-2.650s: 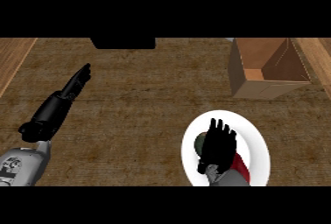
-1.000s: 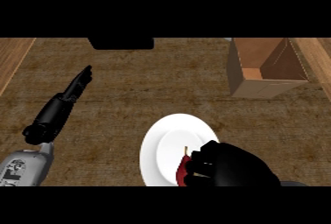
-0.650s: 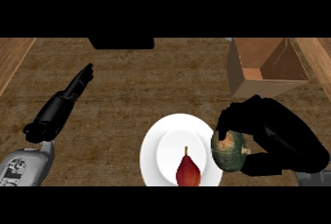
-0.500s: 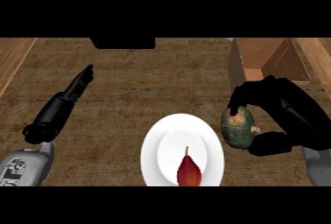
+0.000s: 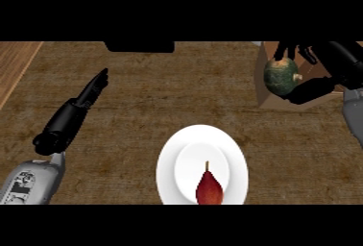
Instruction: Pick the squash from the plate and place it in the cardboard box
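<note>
A dark green squash (image 5: 281, 77) hangs over the cardboard box (image 5: 272, 100) at the upper right, held in my right hand (image 5: 320, 67), whose fingers and thumb curl round it. The hand and squash hide most of the box. The white plate (image 5: 181, 163) lies at the lower middle of the counter with a red pear-shaped fruit (image 5: 209, 188) on it. My left hand (image 5: 83, 102) rests at the left with its fingers straight, pointing up and away, holding nothing.
A dark object (image 5: 139, 46) sits at the counter's far edge, top middle. A lighter wooden strip (image 5: 14, 67) runs along the left side. Brown counter surface lies between the left hand and the box.
My right hand lifted the squash off the plate and carried it up and to the right, over the box. The plate shifted left in view. The left hand stayed still.
</note>
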Action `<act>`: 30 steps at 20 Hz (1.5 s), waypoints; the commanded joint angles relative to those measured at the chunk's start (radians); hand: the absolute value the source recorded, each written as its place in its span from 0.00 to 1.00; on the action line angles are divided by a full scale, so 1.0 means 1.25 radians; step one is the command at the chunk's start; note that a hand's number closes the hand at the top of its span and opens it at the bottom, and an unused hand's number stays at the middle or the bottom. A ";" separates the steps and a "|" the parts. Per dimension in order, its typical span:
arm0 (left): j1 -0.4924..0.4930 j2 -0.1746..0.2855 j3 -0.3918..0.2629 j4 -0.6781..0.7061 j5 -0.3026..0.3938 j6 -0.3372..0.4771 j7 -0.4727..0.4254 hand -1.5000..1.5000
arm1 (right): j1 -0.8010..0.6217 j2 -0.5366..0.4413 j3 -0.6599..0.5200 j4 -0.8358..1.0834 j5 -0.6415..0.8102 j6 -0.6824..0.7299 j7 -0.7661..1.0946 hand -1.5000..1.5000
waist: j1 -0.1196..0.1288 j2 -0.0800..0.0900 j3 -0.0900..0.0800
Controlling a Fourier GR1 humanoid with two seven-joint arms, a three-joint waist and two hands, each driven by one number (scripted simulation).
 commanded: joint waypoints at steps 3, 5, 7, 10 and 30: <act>0.006 -0.023 -0.030 -0.006 -0.021 -0.003 -0.009 0.50 | -0.100 -0.046 0.047 0.252 0.093 0.073 -0.065 1.00 | 0.021 0.007 0.000; 0.002 -0.002 0.010 0.026 -0.008 -0.008 -0.036 0.50 | -0.121 -0.037 0.085 0.300 0.121 0.113 -0.059 1.00 | 0.019 0.006 0.000; -0.035 0.012 0.032 0.068 0.009 -0.035 -0.057 0.50 | -0.148 -0.074 0.069 0.398 0.127 0.124 -0.170 1.00 | 0.013 0.010 0.000; -0.030 0.010 0.013 0.012 0.008 -0.042 -0.007 0.50 | -0.187 -0.100 0.097 0.515 0.183 0.129 -0.244 1.00 | 0.031 0.012 0.001; -0.012 -0.009 0.020 0.022 -0.011 -0.026 -0.021 0.50 | -0.318 0.007 -0.206 0.878 -0.164 0.383 -0.417 0.00 | 0.021 0.006 0.003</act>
